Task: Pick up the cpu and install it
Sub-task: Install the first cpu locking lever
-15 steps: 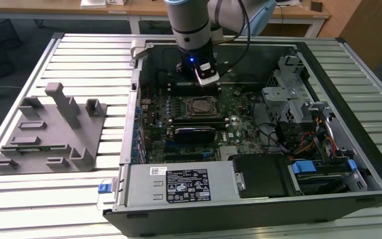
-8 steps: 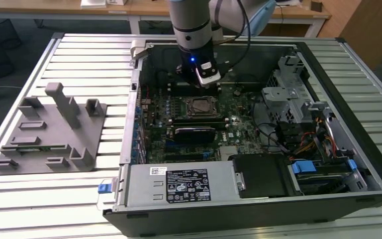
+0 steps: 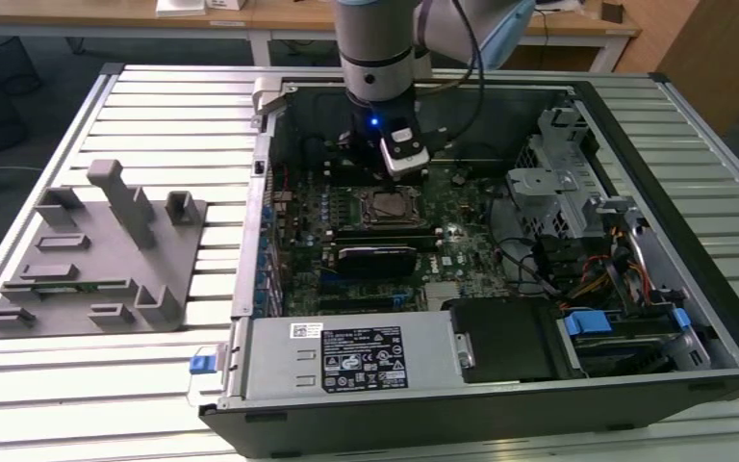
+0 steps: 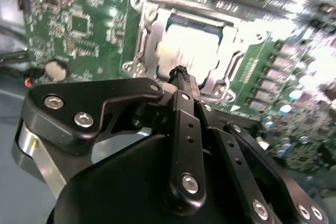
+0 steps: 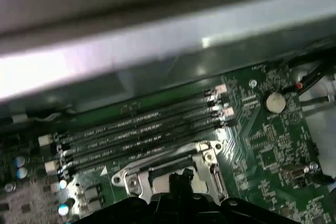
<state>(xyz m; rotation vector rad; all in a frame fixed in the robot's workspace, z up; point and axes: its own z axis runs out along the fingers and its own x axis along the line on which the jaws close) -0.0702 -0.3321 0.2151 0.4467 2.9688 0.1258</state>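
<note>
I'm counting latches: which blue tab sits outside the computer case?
The blue tab at the exterior view's left, against the case outer wall; the other two lie inside.

The gripper [image 4: 181, 74] is shut; its linkage hides the cpu's [image 4: 191, 51] near edge. The motherboard [image 4: 294, 103] beside the socket blurs out.

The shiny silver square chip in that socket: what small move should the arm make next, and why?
Probably a short move down and forward, I'd guess: the shiny silver square cpu looks flat inside the metal socket frame, and the black gripper hangs close over its edge.
</note>
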